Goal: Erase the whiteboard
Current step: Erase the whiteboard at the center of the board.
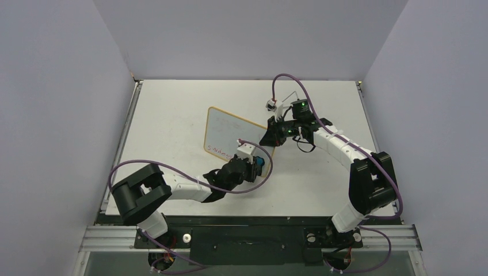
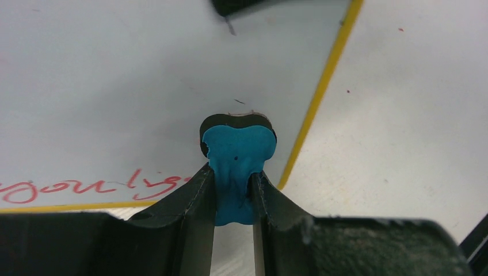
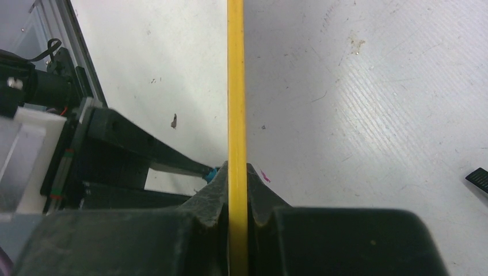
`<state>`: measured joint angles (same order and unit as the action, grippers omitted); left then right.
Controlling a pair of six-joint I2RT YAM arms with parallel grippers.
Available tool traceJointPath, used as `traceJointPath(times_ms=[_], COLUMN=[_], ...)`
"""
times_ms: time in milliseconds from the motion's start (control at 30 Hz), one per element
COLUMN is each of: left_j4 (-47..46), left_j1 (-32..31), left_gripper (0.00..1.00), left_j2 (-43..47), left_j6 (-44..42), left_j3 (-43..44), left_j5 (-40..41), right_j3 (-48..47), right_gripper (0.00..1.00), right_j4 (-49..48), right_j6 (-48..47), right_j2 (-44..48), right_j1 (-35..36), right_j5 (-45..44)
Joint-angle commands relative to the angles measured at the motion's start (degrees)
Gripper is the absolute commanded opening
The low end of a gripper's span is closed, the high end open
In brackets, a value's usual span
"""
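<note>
- White table [image 1: 172, 103] inside grey walls.
- Left gripper [image 1: 257, 167], lower centre: jaws pinching blue eraser [image 2: 237, 150].
- Eraser's black end against whiteboard [image 1: 227, 129], mid-frame, near its yellow right edge; red writing [image 2: 86, 187] lower left.
- Right gripper [image 1: 270, 137], beyond: clamped shut on whiteboard's right edge.

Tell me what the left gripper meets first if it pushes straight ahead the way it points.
The whiteboard, just inside its yellow edge. The eraser in the left gripper leads and would touch first; it may already be touching.
</note>
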<state>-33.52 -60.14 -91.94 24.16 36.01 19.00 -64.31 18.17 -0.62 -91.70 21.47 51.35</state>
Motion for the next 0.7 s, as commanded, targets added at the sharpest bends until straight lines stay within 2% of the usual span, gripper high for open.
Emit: traceJointPath(times_ms=[0,133,300,667], left_j4=[0.9,-0.3,-2.5,-4.1], left_j1=[4.6,7.2,7.2,-0.6], left_gripper=[0.00,0.00,0.00,0.00], left_j2=[3.2,3.0,2.5,-1.8], left_j6=[3.3,5.0,4.2,0.8], left_j3=[-1.4,-4.4,-4.3,2.9], left_j5=[4.6,3.6,0.7,-3.1], right_j3=[-0.6,-0.6,-0.6,-0.7], right_gripper=[0.00,0.00,0.00,0.00], right_j4=[1.7,1.7,1.6,1.7], right_j6=[1.1,1.1,1.1,1.1], right_j2=[1.3,1.3,1.3,1.1], right_j1=[0.9,0.9,0.8,0.8], right_j5=[1.9,2.0,1.9,2.0])
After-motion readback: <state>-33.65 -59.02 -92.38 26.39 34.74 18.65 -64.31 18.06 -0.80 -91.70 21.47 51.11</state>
